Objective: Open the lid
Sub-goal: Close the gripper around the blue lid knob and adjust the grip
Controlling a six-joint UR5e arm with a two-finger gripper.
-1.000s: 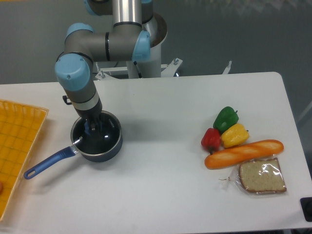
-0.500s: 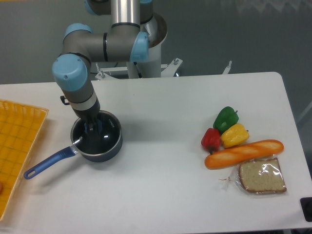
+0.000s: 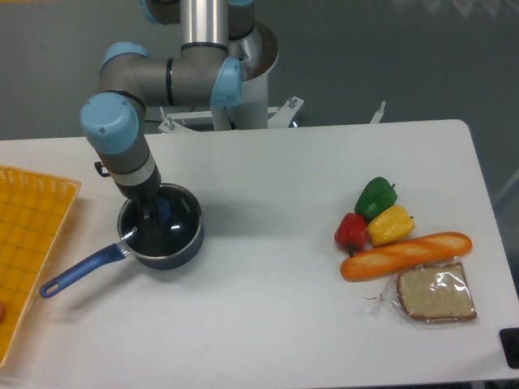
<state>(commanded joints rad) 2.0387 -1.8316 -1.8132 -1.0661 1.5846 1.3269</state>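
Camera view, fixed and looking down at the table (image 3: 268, 162): the arm reaches down from the far side over the pan (image 3: 160, 228), which sits at the left with its blue handle pointing toward the near left. The gripper (image 3: 149, 212) hangs right over the pan's mouth, its fingers down by the blue knob (image 3: 162, 210) of the lid (image 3: 166, 231). The lid is clear glass and hard to make out; it appears to rest on the pan, with no sign of a raised or tilted rim. The fingers are not pressed onto the knob, but whether they are apart I cannot tell, since everything there is dark.

An orange tray (image 3: 32, 243) lies at the left edge. Well to the right sit a green pepper (image 3: 375, 197), a red pepper (image 3: 351, 232) and a yellow pepper (image 3: 390, 225), touching one another, with a baguette (image 3: 405, 255) just near of them and a wrapped bread slice (image 3: 435, 293) nearest.

As I judge it, the task is early: the gripper is at the knob, but the lid is not off. Left to do are a sure grip, the lift, and setting the lid aside.
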